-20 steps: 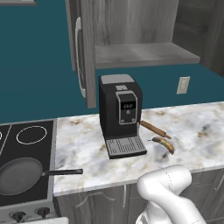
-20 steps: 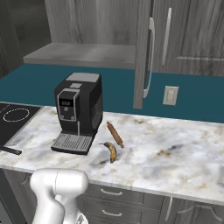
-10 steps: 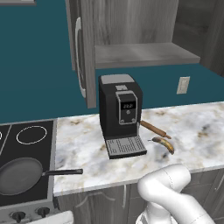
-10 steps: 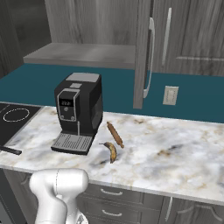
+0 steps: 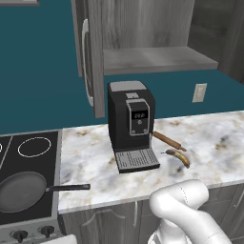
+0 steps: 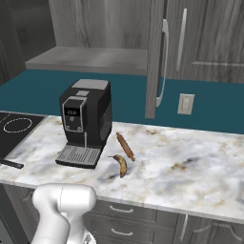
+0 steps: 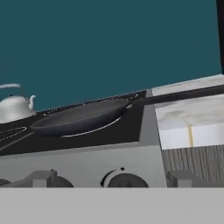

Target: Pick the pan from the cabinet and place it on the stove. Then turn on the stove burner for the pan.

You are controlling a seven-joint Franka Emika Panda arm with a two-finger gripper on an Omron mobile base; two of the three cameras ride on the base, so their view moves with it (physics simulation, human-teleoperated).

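Pan (image 5: 21,191): dark, round, resting on the stove (image 5: 47,162) over its near burner ring, long handle (image 5: 69,187) reaching right across the tabletop (image 5: 209,143) edge; placement looks done, so the burner step remains.
Knobs (image 7: 127,179): row on the stove's grey front strip, close in the hand view, which looks straight at the strip, suggesting the arm is low to reach one.
Kettle (image 7: 15,105): silver, far left on the stove.
Coffee machine (image 5: 131,124): black, mid-tabletop.
Rolling pin (image 5: 167,139) and banana (image 5: 178,157): just right of the machine, near each other.
Cabinet (image 5: 143,33): above, door swung open, shelf bare of the pan.
Tool: spread wide, gripping nothing.
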